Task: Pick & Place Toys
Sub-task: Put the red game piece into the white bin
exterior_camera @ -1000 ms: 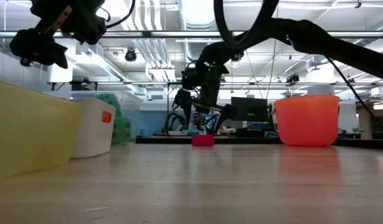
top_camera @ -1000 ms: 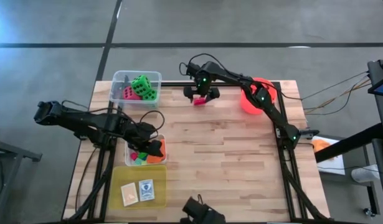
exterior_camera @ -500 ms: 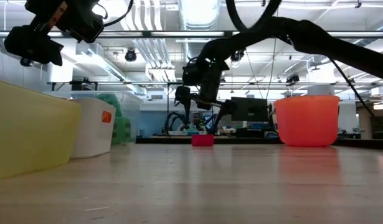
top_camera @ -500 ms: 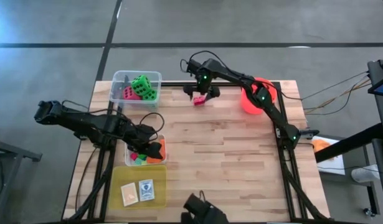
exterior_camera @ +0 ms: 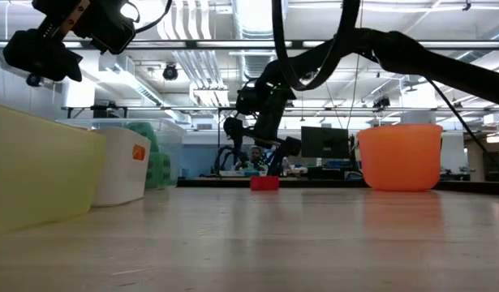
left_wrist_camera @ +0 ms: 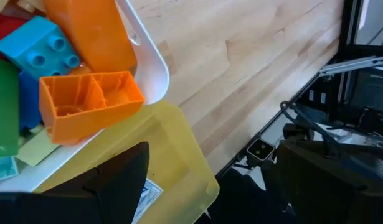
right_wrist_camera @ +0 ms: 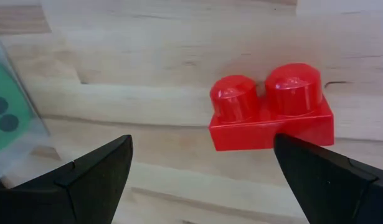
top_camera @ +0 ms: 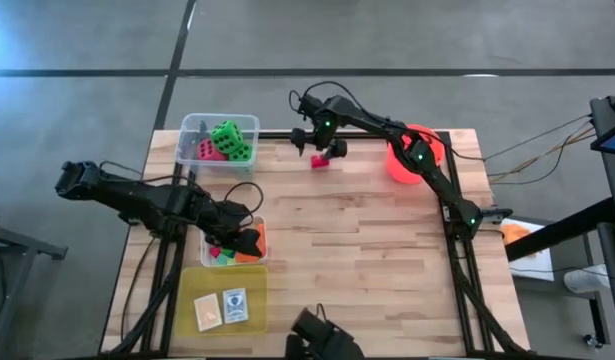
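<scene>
We see both arms over the wooden counter (top_camera: 357,240), each with its fingers apart and holding nothing.

On the counter we find first the red-orange bucket (top_camera: 415,152) at the far right side, then the yellow tub (top_camera: 192,285) at the near left with two flat cards (top_camera: 222,307) inside, the clear tub (top_camera: 187,135) at the far left with the green dice (top_camera: 230,140) and a pink one, and a white tub (top_camera: 259,232) of bright blocks (left_wrist_camera: 85,102) between these two tubs. The left gripper (top_camera: 249,238) hangs just above the white tub, fingers spread. The right gripper (top_camera: 315,142) hovers over a small red block (right_wrist_camera: 269,109), which lies alone on the counter near the far edge, between the spread fingers but not touched.
</scene>
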Controlling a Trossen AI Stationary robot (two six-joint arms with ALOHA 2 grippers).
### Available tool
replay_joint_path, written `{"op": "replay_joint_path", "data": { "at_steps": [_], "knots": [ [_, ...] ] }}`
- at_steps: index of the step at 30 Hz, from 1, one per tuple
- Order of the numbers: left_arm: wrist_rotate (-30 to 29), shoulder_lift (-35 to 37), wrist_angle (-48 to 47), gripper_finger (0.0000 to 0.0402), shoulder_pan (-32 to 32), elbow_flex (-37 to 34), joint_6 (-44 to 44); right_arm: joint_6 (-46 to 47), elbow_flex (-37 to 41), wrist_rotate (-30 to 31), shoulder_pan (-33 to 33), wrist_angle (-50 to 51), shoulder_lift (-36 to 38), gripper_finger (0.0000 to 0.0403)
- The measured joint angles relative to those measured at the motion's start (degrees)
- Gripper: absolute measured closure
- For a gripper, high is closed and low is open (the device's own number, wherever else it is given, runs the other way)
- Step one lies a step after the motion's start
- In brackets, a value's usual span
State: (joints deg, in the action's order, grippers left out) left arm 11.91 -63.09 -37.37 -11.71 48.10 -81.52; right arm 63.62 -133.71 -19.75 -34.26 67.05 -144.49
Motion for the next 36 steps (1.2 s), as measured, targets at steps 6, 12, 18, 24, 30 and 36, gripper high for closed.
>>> {"op": "replay_joint_path", "data": {
  "at_steps": [6,12,18,24,30,36],
  "knots": [
    [0.0,0.0,0.4,0.0063,-0.2,0.0,-0.1,-1.9,0.0,-0.9,0.1,4.1,-0.1,0.0014],
    [-0.1,0.0,0.3,0.0063,-0.2,0.0,0.3,-7.7,0.1,-1.3,1.5,14.8,-0.1,0.0014],
    [-0.1,0.0,0.3,0.0063,-0.2,0.0,1.4,-13.5,0.3,0.3,5.4,22.7,1.6,0.0014],
    [-0.1,0.0,0.3,0.0063,-0.2,0.0,3.8,-25.3,0.0,5.4,7.5,22.6,5.4,0.0014],
    [-0.4,0.0,0.4,0.0063,-0.2,0.0,5.1,-53.3,-0.1,12.6,10.4,23.0,7.6,0.0014],
    [-0.5,0.0,0.3,0.0063,-0.2,0.0,4.5,-73.3,2.6,20.8,13.3,23.0,7.5,0.0014]
  ]
}}
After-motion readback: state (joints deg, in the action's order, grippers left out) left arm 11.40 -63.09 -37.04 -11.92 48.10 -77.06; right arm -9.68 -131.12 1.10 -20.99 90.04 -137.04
